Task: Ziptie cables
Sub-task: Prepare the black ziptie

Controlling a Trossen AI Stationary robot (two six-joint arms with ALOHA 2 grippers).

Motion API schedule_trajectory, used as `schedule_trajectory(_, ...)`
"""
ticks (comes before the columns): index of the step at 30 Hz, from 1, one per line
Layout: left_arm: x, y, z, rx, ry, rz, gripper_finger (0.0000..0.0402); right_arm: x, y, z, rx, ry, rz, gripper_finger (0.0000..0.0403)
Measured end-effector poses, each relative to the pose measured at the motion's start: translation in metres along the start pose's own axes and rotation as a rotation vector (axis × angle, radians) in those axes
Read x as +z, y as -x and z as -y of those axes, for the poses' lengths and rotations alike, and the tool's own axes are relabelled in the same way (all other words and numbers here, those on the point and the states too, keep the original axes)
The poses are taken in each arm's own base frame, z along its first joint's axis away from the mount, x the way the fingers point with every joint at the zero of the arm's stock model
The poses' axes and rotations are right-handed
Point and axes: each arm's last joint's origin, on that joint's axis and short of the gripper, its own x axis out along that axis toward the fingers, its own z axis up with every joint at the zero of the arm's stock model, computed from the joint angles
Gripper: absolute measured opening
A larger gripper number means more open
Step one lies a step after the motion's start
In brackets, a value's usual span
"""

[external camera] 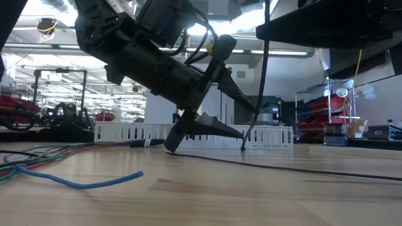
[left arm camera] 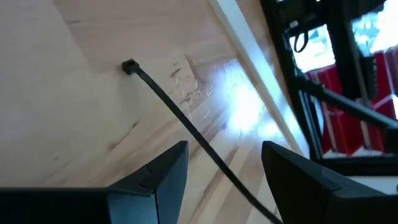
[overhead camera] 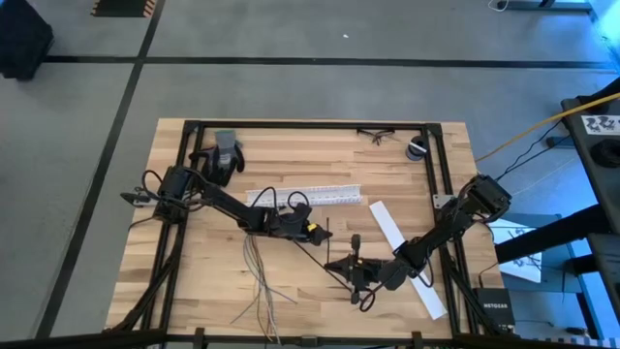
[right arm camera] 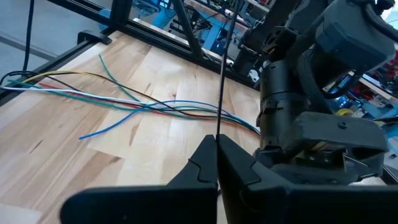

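Nearby, white channel (overhead camera: 308, 196) behind cables (overhead camera: 260, 276).

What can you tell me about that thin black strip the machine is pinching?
It is a ziptie: a thin, stiff-looking black plastic strip with a small square head at one end. The right end effector is shut on it, and it rises straight up from between the fingers. In the left wrist view the strip runs slantwise above the wooden table, between the left end effector's open fingers.

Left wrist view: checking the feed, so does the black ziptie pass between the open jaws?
Yes, the ziptie runs from its square head across the wood and down between the two spread jaws.
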Motion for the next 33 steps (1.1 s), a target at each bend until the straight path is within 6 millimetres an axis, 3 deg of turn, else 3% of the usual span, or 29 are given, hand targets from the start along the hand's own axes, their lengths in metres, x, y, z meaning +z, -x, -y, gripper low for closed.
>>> schedule_trajectory(9,-0.004,-0.018,0.010,-0.035,-0.046,-0.024,0.0198,-0.001,0.000,0.000,0.008,0.009,-0.003,0.0000)
schedule_trajectory(20,-0.012,-0.016,0.010,-0.010,-0.155,-0.088,0.0198,-0.002,0.000,-0.001,0.010,0.034,-0.011,0.0000)
schedule_trajectory(33,-0.014,-0.015,0.012,-0.009,-0.080,-0.055,0.0198,0.002,0.000,-0.002,0.064,0.033,0.041,0.0000)
